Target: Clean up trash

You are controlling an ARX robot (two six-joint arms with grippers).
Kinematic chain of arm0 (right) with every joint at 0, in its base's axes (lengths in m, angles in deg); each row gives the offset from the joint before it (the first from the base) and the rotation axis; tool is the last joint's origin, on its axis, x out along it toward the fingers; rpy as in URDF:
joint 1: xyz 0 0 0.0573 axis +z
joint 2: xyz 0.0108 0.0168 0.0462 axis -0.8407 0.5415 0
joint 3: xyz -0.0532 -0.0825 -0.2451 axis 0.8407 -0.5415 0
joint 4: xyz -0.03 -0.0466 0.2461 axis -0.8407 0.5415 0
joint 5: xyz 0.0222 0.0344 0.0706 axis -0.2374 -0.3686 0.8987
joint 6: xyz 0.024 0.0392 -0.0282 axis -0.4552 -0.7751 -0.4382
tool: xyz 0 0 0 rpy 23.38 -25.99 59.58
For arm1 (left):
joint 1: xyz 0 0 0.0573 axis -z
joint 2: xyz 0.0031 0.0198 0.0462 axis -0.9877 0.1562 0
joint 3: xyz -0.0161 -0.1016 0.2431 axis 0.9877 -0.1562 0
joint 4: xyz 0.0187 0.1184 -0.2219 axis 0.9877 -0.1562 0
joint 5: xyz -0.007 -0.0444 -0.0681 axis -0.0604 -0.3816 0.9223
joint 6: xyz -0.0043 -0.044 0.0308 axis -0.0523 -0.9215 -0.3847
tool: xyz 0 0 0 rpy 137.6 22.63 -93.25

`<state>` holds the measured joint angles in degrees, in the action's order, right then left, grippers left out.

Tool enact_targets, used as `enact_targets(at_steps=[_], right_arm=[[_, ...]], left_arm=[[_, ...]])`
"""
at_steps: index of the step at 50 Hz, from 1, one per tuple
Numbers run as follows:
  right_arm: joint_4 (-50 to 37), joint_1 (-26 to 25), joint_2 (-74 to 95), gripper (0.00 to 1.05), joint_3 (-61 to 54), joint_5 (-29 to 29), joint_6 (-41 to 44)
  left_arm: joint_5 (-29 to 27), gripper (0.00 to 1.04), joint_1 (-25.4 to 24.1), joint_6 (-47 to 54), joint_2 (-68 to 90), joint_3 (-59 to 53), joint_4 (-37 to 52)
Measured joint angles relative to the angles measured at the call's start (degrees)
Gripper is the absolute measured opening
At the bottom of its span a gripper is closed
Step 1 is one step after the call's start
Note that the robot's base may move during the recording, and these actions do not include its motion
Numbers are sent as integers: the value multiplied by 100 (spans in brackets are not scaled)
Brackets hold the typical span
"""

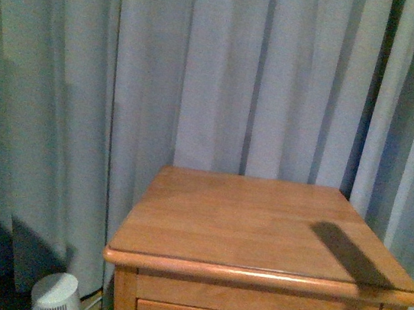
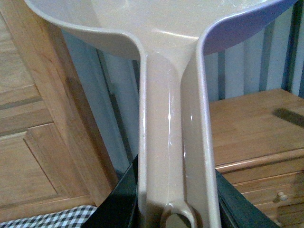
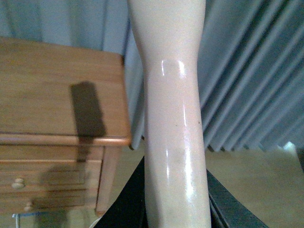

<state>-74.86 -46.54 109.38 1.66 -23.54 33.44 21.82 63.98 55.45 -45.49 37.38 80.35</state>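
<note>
My left gripper point(image 2: 173, 202) is shut on the handle of the pale pink dustpan point(image 2: 171, 118), whose pan spreads out across the far end of the left wrist view. My right gripper point(image 3: 175, 199) is shut on the pale, glossy brush handle point(image 3: 173, 118); the bristles are out of view. The trash, a small wad of clear film, shows in no view. Neither arm shows in the front view, where the wooden nightstand point(image 1: 266, 225) has a bare top with a dark shadow on its right side.
Grey-blue curtains point(image 1: 203, 70) hang behind the nightstand. A white ribbed bin point(image 1: 57, 297) stands on the floor at its left. The nightstand point(image 3: 57, 104) also shows in the right wrist view. Wooden furniture point(image 2: 33, 118) and checked cloth point(image 2: 47, 219) show in the left wrist view.
</note>
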Motion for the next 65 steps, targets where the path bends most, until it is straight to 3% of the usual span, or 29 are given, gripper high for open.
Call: enact_targets(at_steps=[11, 35, 65], right_arm=[[350, -55, -1908, 19, -151, -302, -334], [376, 356, -1919, 18, -254, -573, -363], [485, 365, -1926, 18, -258, -723, -439]], left_arm=[[39, 26, -9, -7, -7, 0, 0], [11, 26, -13, -15, -9, 0, 0], [9, 26, -13, -15, 4, -2, 0]])
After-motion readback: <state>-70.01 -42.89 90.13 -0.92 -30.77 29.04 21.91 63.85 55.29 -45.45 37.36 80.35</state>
